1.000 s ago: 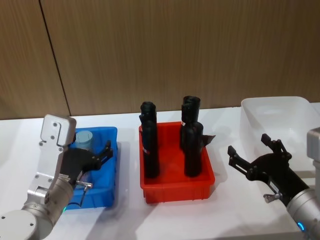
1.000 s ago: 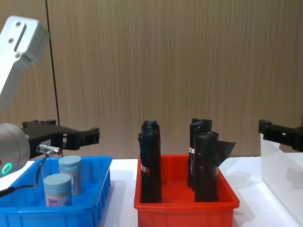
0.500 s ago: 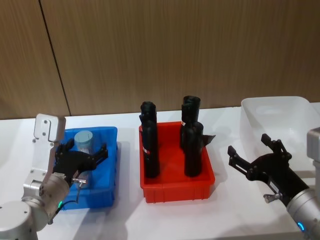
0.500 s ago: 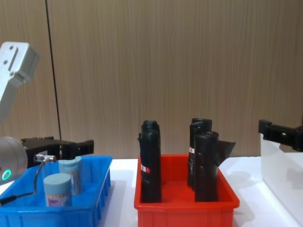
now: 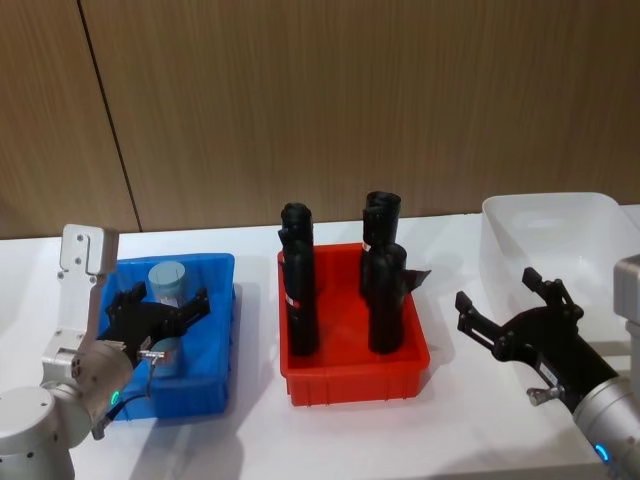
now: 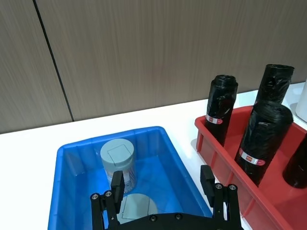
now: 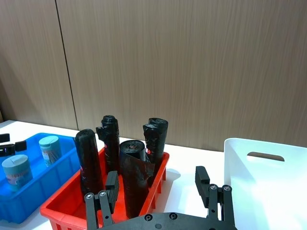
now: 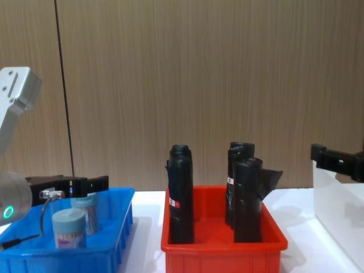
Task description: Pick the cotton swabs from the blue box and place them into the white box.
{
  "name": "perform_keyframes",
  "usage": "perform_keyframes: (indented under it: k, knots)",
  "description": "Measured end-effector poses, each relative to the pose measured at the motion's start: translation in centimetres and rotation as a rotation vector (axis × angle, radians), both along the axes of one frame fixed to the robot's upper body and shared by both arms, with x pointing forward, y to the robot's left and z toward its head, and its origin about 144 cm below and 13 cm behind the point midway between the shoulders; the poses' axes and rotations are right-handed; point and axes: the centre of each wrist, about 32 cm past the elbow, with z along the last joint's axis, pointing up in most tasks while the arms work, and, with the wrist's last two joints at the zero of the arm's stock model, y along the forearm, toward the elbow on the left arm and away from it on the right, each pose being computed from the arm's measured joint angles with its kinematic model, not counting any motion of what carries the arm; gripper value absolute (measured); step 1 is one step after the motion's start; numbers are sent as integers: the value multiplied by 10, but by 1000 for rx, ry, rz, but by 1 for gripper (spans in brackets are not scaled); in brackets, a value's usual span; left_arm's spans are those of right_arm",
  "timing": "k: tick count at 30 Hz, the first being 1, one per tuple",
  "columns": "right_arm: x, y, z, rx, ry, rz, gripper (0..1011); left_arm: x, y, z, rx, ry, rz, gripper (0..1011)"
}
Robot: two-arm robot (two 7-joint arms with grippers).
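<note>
Two cotton swabs jars with pale blue lids stand in the blue box [image 5: 212, 352]: the far jar [image 5: 167, 279] and the near jar [image 8: 69, 227]. My left gripper [image 5: 167, 301] is open and hangs low over this box. In the left wrist view its fingers [image 6: 117, 184] stand on either side of the near jar's lid [image 6: 137, 206], with the far jar [image 6: 118, 160] just ahead. The white box [image 5: 560, 232] is at the far right, with nothing showing inside it. My right gripper [image 5: 512, 308] is open in front of it, above the table.
A red bin [image 5: 355, 382] with several upright black rolls [image 5: 300, 292] stands between the blue box and the white box. A wooden wall runs behind the white table [image 5: 450, 420]. The blue box's rim [image 8: 85, 259] is close under my left arm.
My left gripper has come down and back toward the blue box, still open, and now sits at the level of the jars. The right arm and the jars have not moved.
</note>
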Motion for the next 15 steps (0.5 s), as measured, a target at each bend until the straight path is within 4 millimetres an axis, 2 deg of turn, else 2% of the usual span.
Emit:
perform_keyframes:
  k: [15]
  knots:
    - [0,0,0,0,0,0,1002,11,10,-10,-55,61,14,1003]
